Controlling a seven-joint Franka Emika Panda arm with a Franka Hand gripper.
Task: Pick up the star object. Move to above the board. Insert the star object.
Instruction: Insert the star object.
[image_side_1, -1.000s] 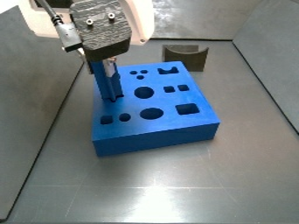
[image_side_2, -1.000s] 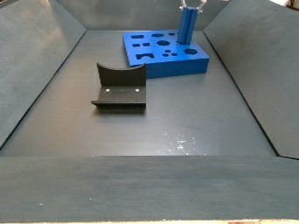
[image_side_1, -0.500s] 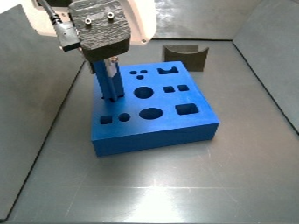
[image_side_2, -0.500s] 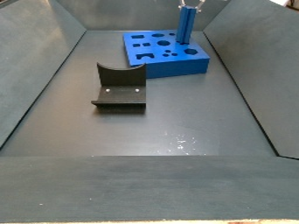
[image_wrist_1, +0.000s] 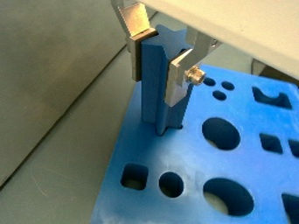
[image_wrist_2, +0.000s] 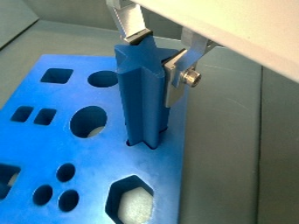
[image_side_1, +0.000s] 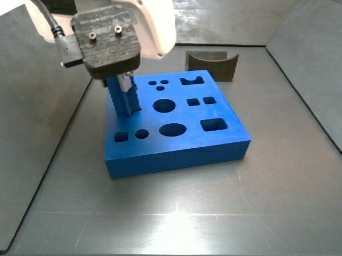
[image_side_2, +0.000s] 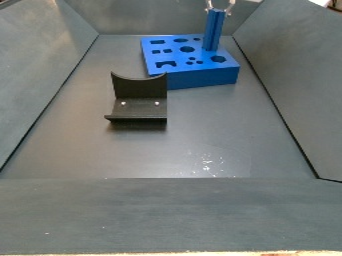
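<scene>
Your gripper (image_wrist_1: 162, 59) sits over the board's (image_side_1: 187, 140) edge row of holes, its silver fingers (image_wrist_2: 176, 68) clamped on the upper part of the star object (image_wrist_2: 140, 98). The peg stands upright so its fluted sides can line up with the star-shaped hole. In both wrist views its lower end rests at the mouth of that hole (image_wrist_1: 163, 131); it looks not yet in. The dark fixture (image_side_2: 135, 98) stands well apart.
</scene>
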